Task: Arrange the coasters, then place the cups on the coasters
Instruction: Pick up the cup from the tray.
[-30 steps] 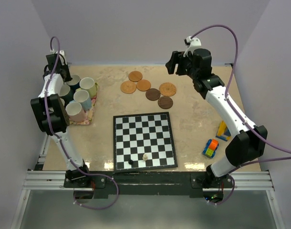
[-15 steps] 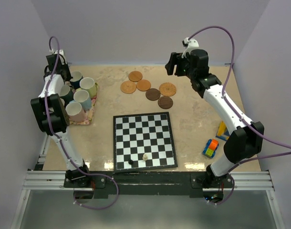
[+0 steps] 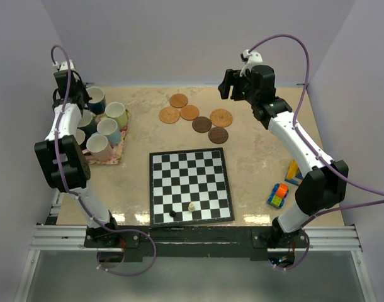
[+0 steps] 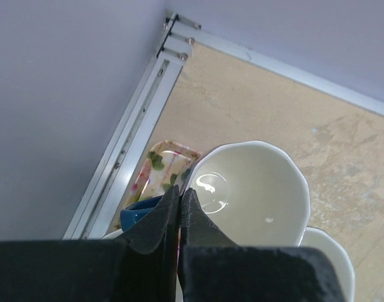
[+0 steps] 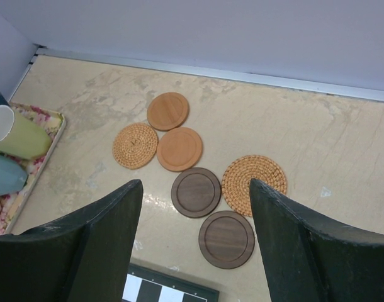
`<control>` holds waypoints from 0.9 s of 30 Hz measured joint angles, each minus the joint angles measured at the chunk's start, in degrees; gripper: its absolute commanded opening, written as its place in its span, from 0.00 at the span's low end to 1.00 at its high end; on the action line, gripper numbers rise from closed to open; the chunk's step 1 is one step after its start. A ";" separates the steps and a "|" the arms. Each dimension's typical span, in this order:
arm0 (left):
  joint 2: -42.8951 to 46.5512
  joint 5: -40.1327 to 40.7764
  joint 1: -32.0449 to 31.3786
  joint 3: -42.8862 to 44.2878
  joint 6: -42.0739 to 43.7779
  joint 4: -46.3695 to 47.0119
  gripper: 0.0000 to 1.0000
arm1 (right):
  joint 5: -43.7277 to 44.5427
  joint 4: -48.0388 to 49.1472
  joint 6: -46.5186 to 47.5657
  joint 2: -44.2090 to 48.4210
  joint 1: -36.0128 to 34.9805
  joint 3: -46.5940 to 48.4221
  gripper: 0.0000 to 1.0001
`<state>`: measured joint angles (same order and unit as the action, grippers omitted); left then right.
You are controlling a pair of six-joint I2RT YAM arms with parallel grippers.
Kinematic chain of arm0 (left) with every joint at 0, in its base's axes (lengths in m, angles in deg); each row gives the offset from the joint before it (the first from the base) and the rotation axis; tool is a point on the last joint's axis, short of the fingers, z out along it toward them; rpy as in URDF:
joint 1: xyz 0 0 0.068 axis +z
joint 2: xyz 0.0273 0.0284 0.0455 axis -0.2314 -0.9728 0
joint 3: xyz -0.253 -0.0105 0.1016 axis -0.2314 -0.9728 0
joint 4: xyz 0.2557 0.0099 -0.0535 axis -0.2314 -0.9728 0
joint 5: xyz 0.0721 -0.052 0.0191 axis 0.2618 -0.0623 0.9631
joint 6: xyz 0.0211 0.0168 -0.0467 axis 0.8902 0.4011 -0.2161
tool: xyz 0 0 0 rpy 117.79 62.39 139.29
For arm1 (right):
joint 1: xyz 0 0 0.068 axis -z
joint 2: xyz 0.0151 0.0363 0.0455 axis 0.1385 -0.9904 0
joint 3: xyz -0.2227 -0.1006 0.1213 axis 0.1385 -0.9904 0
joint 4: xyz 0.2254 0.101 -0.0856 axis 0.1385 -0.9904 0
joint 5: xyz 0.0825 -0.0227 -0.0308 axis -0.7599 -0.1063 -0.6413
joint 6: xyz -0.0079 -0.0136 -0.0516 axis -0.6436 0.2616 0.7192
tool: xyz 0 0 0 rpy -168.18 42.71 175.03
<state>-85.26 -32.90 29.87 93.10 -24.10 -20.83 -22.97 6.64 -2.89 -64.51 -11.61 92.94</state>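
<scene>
Several round coasters lie loose at the back centre: tan ones [image 3: 179, 100] [image 3: 169, 115] [image 3: 189, 112], two woven ones [image 3: 221, 117] and dark brown ones [image 3: 202, 124] [image 3: 218, 134]. My right gripper [image 5: 195, 182] hangs open high above them, over a dark coaster [image 5: 226, 239]. The cups stand crowded on the floral mat [image 3: 113, 154] at the left. My left gripper [image 4: 179, 192] is shut on the rim of the dark blue cup [image 4: 248, 189], one finger inside and one outside. The pale green cup [image 3: 116, 113], light blue cup [image 3: 109, 129] and pink cup [image 3: 99, 146] stand beside it.
A chessboard [image 3: 190, 185] lies front centre with two small pieces [image 3: 172, 213] [image 3: 191, 206] near its front edge. A toy car [image 3: 277, 195] and coloured blocks [image 3: 294, 171] sit at the right. The left wall and metal rail [image 4: 135, 138] run close to the cups.
My left gripper has shut on the dark blue cup's rim, and the arm has risen with the cup, shifting it back. The right arm has barely moved.
</scene>
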 measured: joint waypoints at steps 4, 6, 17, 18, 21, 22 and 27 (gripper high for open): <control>2.86 0.17 0.00 -1.68 -1.97 2.38 0.00 | -0.13 0.02 -0.02 -0.11 0.00 0.00 0.72; 4.70 0.24 0.00 -3.98 -3.04 4.24 0.00 | -0.26 0.13 -0.07 -0.57 0.00 0.00 0.72; 13.55 0.87 -0.02 -10.54 -7.48 10.34 0.00 | -1.49 0.39 -0.85 -2.51 -0.68 -0.02 0.71; 14.27 0.90 -0.02 -10.58 -8.00 11.04 0.00 | -1.49 0.37 -0.92 -2.51 -0.70 -0.02 0.72; 15.96 0.96 -0.11 -10.58 -8.94 12.35 0.00 | -1.49 0.46 -1.16 -2.51 -0.90 -0.02 0.71; 16.44 1.03 -0.24 -10.58 -9.29 12.81 0.00 | -1.49 0.44 -1.31 -2.51 -1.01 -0.02 0.71; 17.55 2.49 -2.29 -10.58 -10.27 13.70 0.00 | -1.46 0.44 -1.97 -2.51 -1.36 -0.02 0.72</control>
<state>-67.71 -30.40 27.58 82.52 -34.37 -7.12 -24.43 7.07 -4.86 -67.03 -12.97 92.91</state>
